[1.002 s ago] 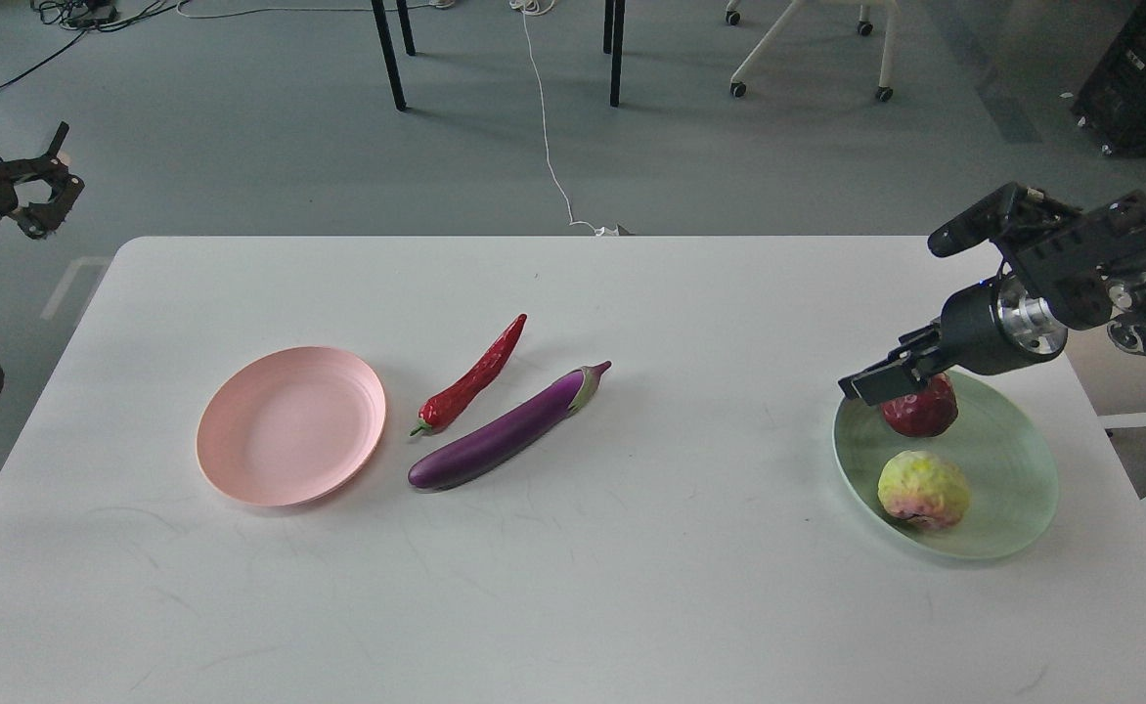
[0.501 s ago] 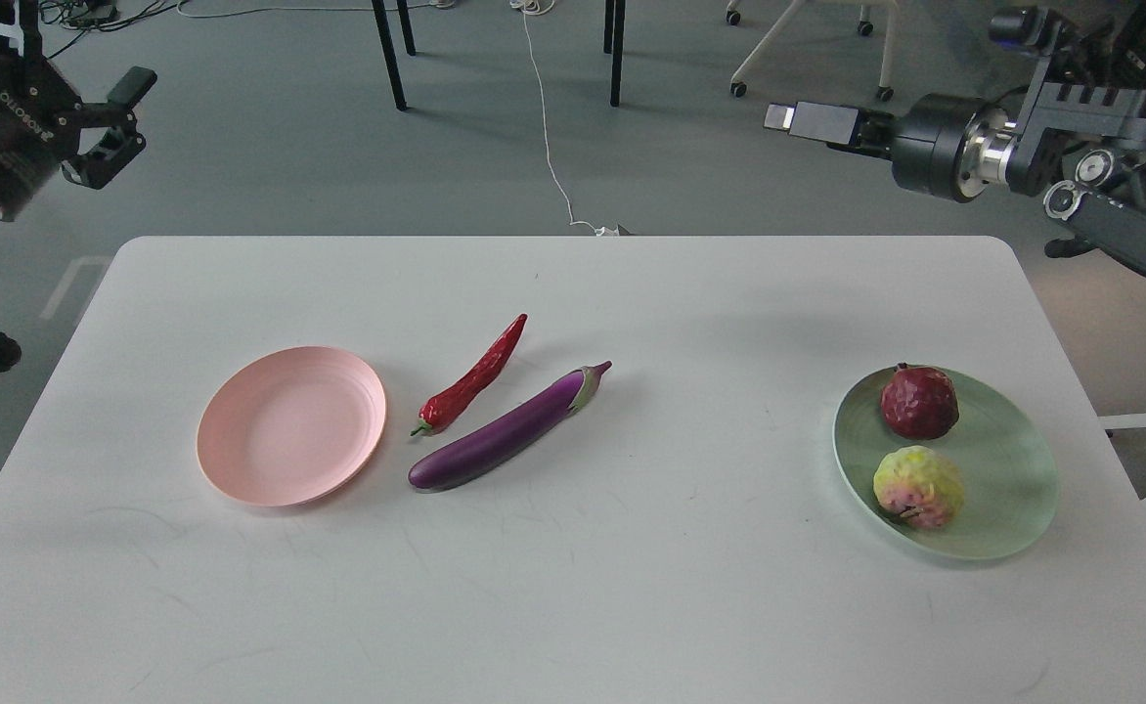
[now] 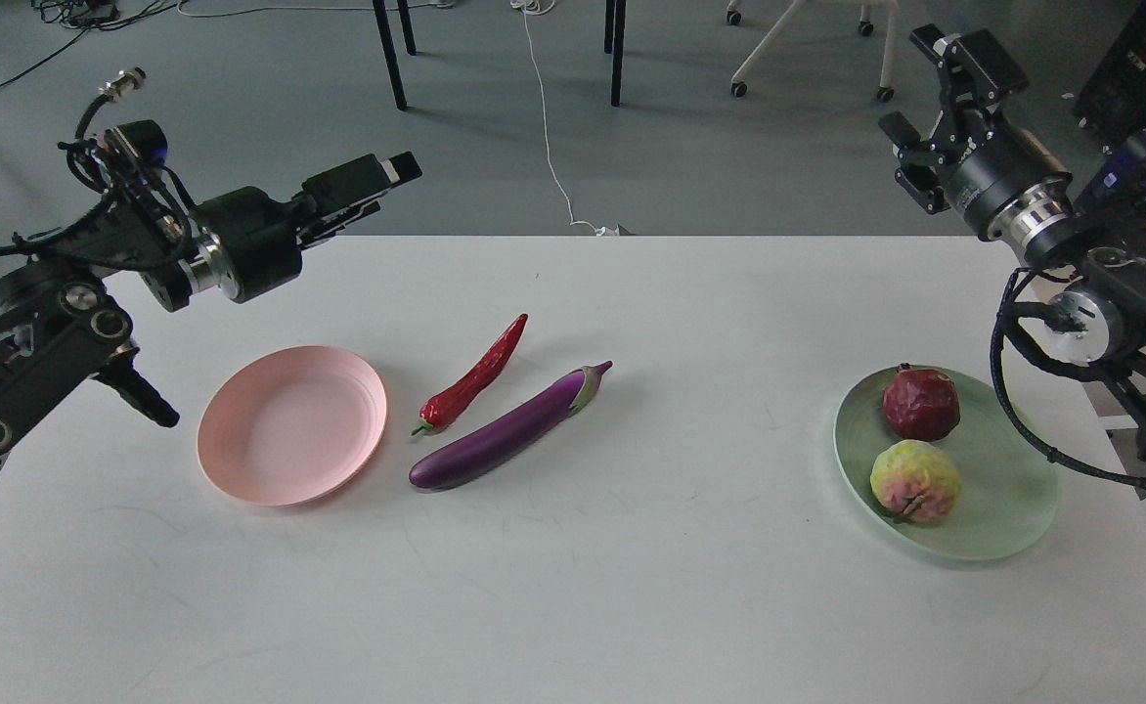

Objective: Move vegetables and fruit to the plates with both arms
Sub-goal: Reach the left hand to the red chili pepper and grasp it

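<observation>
Black left claw gripper (image 3: 377, 186): empty, opening unclear, above the white table (image 3: 632, 606) edge.
Black right claw gripper (image 3: 935, 98): fingers spread, empty.
Glossy purple eggplant (image 3: 509, 428), wrinkled red chili (image 3: 473, 375): on table, beside pale pink plate (image 3: 289, 425).
Pomegranate (image 3: 921, 403), yellow-green fruit (image 3: 915, 480): on pale green plate (image 3: 1008, 499).

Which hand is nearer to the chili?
Left. The left hand hovers above and left of the chili; the right hand is far off to its upper right.

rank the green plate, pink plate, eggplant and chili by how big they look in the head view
1. green plate, slightly larger than the pink one
2. pink plate
3. eggplant, about as long as the pink plate is wide, but far slimmer
4. chili, shorter and thinner than the eggplant
</observation>
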Robot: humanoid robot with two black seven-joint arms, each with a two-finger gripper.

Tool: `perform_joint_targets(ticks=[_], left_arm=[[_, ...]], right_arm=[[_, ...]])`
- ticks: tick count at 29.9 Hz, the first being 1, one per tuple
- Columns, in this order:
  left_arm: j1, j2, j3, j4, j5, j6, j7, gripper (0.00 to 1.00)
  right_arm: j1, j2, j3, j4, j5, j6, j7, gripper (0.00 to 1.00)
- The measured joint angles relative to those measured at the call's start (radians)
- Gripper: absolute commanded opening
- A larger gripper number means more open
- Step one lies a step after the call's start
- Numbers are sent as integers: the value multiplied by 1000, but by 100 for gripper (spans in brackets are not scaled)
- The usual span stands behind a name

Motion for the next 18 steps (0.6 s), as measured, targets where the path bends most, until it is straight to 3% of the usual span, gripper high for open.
perform_joint_targets(ticks=[7,13,18], left_arm=[[-15,-10,213,-43,315,106,0,91],[-28,-75,327,-3,677,150,3,88],[-34,-146,363,114,750,154,5,72]], right_arm=[[-140,-10,60,4,224,200,4,99],[-191,-3,117,11,233,231,4,99],[-193,1,121,18,234,231,4,99]])
